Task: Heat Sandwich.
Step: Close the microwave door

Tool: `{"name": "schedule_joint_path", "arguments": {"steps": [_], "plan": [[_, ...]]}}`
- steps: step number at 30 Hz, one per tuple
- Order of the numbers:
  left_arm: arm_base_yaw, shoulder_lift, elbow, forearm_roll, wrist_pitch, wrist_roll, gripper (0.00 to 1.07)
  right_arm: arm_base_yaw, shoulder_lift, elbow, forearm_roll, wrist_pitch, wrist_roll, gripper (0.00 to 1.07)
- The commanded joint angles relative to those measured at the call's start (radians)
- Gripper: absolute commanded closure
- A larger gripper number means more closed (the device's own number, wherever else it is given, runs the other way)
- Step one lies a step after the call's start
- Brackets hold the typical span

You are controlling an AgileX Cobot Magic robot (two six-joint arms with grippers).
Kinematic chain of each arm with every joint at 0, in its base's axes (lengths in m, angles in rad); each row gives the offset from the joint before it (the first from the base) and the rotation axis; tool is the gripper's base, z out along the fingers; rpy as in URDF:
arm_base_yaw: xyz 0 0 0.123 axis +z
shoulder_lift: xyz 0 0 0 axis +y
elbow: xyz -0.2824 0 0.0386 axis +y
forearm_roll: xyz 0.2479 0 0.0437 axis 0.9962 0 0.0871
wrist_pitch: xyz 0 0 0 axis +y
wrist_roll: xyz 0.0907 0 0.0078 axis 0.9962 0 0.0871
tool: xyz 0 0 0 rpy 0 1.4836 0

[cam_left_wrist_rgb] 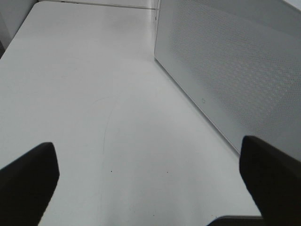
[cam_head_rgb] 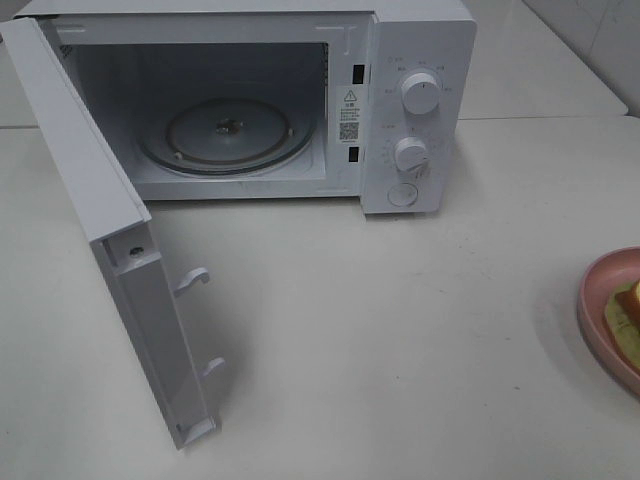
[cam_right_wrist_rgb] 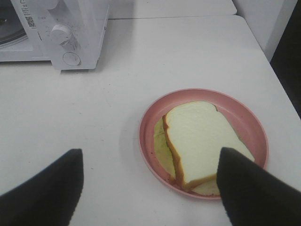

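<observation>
We see right hand spread wide, hovering over sandwich on pink plate, one finger overlapping its corner. Left hand spread too, above bare counter, beside microwave; door open.

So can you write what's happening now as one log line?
door: open | sandwich: on plate | left gripper: open | right gripper: open, over sandwich

White boxy microwave, white worktop, round pink plate, pale yellow sandwich with orange-brown crust edges.
</observation>
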Motion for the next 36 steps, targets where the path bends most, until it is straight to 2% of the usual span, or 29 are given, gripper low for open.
{"name": "schedule_joint_path", "arguments": {"steps": [1, 36], "plan": [[0.002, -0.005, 0.002, -0.008, -0.013, 0.0, 0.08, -0.006, -0.028, 0.002, -0.001, -0.007, -0.012, 0.31], [0.002, -0.005, 0.002, -0.008, -0.013, 0.0, 0.08, -0.006, -0.028, 0.002, -0.001, -0.007, -0.011, 0.31]]}}
